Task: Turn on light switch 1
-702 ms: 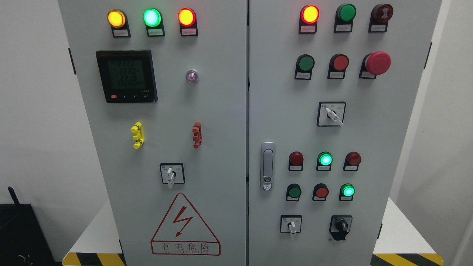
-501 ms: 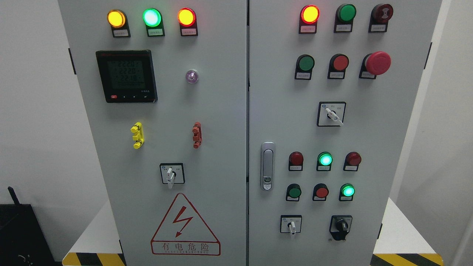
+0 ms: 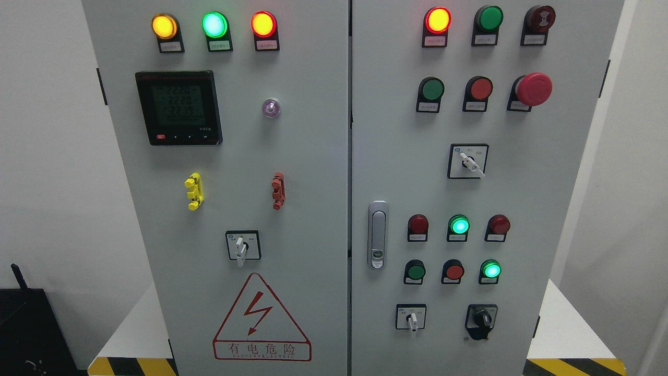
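Observation:
A grey electrical cabinet (image 3: 313,156) with two doors fills the head view. The right door carries a row of three push buttons: green (image 3: 432,90), red (image 3: 480,89) and a red mushroom stop (image 3: 534,89). Lower down are a green button (image 3: 416,271), a red button (image 3: 454,271) and a lit green one (image 3: 491,270). White rotary selector switches sit on the right door (image 3: 468,162), lower on it (image 3: 412,317) and on the left door (image 3: 240,246). Labels are too small to read, so I cannot tell which is switch 1. Neither hand is in view.
Lit yellow (image 3: 164,26), green (image 3: 214,24) and red (image 3: 263,24) lamps top the left door, above a digital meter (image 3: 178,107). A door handle (image 3: 378,235) sits left on the right door. A black key switch (image 3: 481,319) is low right. A black box (image 3: 26,334) stands at the lower left.

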